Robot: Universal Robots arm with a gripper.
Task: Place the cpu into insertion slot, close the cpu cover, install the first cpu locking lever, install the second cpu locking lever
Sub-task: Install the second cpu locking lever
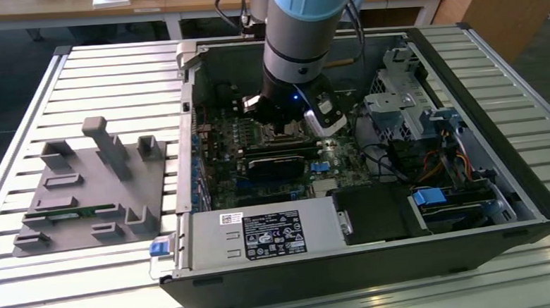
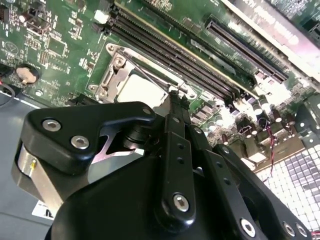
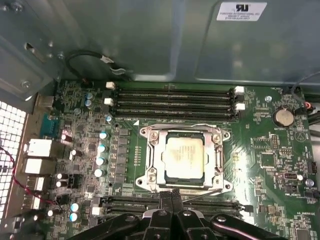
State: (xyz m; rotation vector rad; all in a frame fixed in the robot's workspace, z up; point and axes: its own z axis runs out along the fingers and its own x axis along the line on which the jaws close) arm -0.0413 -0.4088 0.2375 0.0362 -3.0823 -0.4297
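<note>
First wrist view gives you the clearest read: the cpu (image 3: 186,154) already sits in the insertion slot (image 3: 150,176), and the cpu cover (image 3: 216,156) lies flat around it, so those two steps look done. A thin locking lever (image 3: 200,194) runs along the socket edge nearest the gripper (image 3: 172,196), whose fingers are pressed together at that edge with nothing between them. Whether either lever is latched under its hook, you probably cannot settle from here.
</note>
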